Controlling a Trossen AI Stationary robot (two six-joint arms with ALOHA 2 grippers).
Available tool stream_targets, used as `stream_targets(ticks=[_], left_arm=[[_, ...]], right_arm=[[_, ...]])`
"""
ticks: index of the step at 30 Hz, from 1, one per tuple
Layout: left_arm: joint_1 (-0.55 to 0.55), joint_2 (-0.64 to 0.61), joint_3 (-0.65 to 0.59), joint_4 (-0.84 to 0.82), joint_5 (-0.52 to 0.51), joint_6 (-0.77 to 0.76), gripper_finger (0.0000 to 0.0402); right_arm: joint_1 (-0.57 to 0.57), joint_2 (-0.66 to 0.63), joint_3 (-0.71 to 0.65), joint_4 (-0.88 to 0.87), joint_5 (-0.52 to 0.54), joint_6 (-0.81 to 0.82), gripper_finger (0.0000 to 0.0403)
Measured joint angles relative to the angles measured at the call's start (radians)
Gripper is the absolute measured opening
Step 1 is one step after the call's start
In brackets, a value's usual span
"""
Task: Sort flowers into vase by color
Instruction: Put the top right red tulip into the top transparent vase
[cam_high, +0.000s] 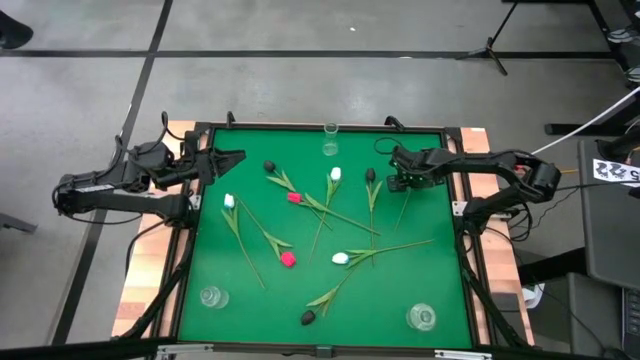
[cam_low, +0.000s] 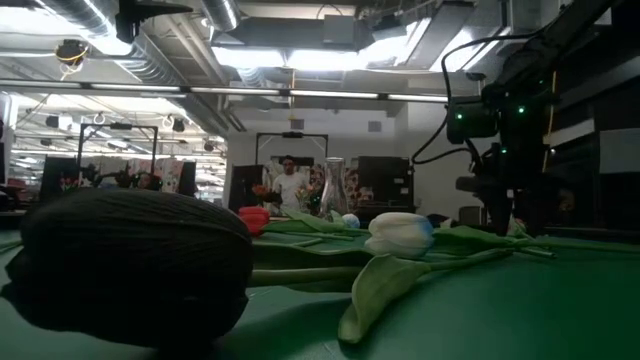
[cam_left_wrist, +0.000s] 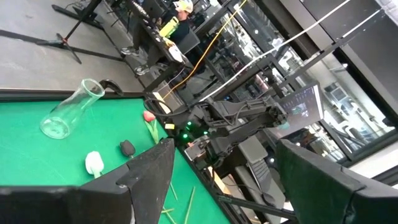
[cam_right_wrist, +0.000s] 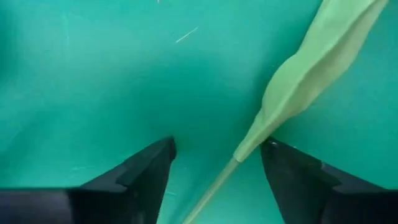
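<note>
Several tulips lie loose on the green table (cam_high: 440, 290): black heads (cam_high: 269, 166) (cam_high: 370, 175) (cam_high: 308, 317), white heads (cam_high: 335, 173) (cam_high: 229, 200) (cam_high: 340, 258), pink-red heads (cam_high: 294, 197) (cam_high: 288, 259). My right gripper (cam_high: 398, 183) is open at the far right, pointing down over one more flower's stem (cam_right_wrist: 214, 186). That stem and its leaf (cam_right_wrist: 305, 74) lie on the table between the fingers, apart from them. The flower's head is hidden in the high view. My left gripper (cam_high: 235, 158) is open and empty at the far left edge.
Three clear glass vases stand on the table: one at the far middle (cam_high: 330, 130), one near left (cam_high: 211, 297), one near right (cam_high: 421, 317). Crossed stems and leaves fill the table's middle. A person (cam_low: 290, 185) shows in the room beyond the far edge.
</note>
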Motion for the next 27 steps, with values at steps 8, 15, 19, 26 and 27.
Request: stream_targets(ticks=[8,15,19,26,27], left_arm=[[0.000,0.000,0.000,-0.027,-0.001,0.000,0.0273],[0.000,0.000,0.000,-0.030,-0.002,0.000,0.0273],[0.000,0.000,0.000,-0.031,-0.002,0.000,0.0273],[0.000,0.000,0.000,-0.058,-0.002,0.000,0.0273],[0.000,0.000,0.000,-0.060,-0.002,0.001,0.0273]], right_arm=[[0.001,0.001,0.001,0.010,-0.010,0.001,0.0112],[0.001,0.001,0.000,0.006,-0.011,-0.007,0.0009],[0.000,0.001,0.002,0.008,-0.031,-0.012,0.0020],[0.002,-0.030,0.077,0.015,-0.051,-0.113,0.0007],[0.002,-0.036,0.091,0.014,-0.043,-0.127,0.0008]])
